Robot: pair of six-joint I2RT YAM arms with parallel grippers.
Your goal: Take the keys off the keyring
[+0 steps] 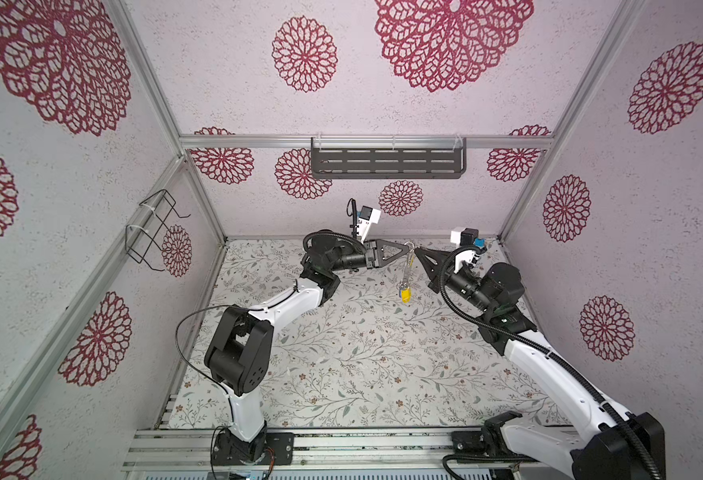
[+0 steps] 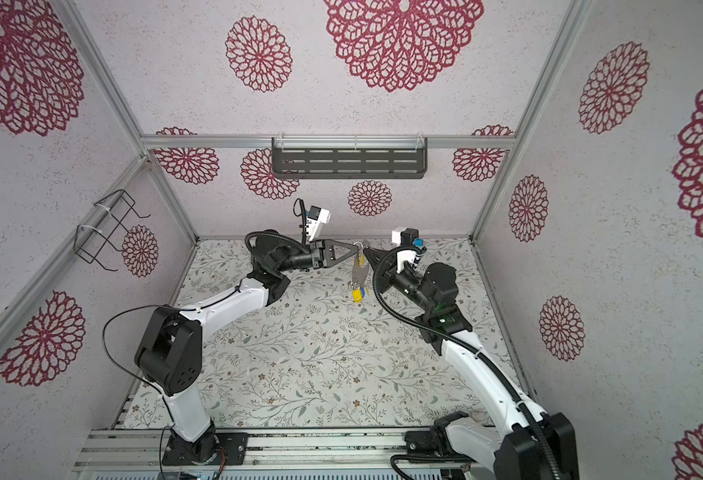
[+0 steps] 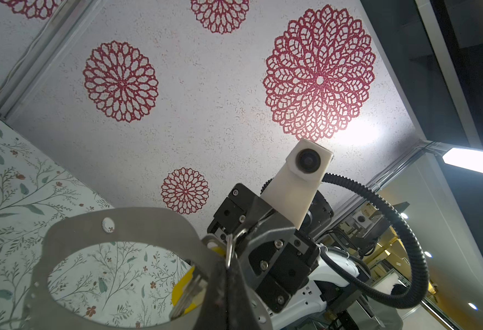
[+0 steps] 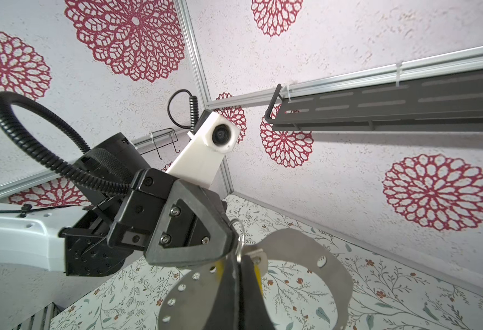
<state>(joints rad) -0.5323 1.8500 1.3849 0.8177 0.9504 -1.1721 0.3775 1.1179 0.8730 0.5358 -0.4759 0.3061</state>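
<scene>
Keys (image 1: pixel 404 294), yellow and blue, still dangle from the low end of the keyring (image 1: pixel 409 268), which hangs edge-on above the far side of the bench (image 1: pixel 341 353) with the left claw (image 1: pixel 405 246) and right claw (image 1: pixel 418 250) both pinched shut on its top, so none looks removed yet.

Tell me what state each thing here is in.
left end effector: shut on a small ring
right end effector: shut on the keyring's top end
keyring: hanging in the air, off the table
keys: attached, dangling from the keyring's lower end
</scene>
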